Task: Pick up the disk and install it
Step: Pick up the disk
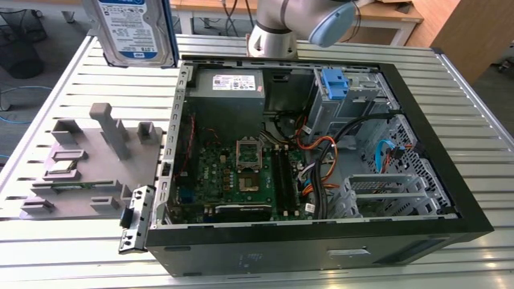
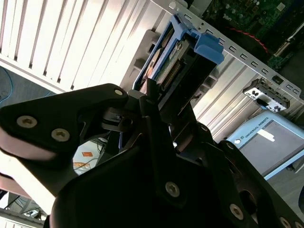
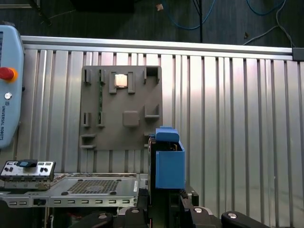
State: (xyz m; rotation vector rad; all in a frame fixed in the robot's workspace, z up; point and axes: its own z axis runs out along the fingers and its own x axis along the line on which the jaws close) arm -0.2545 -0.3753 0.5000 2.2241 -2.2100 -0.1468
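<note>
Disk, a flat silver metal hard drive with blue-and-white label and blue plastic frame (image 1: 132, 30), hung above the ribbed aluminium bench (image 1: 72, 90) at the exterior view's left, clamped in the black end effector (image 2: 168, 92) (its blue tab poked past the fingers). An open black computer case (image 1: 459, 180) held a green motherboard (image 1: 241, 171), a grey power-supply box (image 1: 233, 90) and a bare blue plastic bracket (image 1: 333, 81). A grey slotted tray (image 1: 88, 180) lay beside it on the bench; dark floor (image 3: 118, 21) lay beyond.

light: bright | glare — table slats (image 2: 71, 38) | jaws dark, soft
</note>
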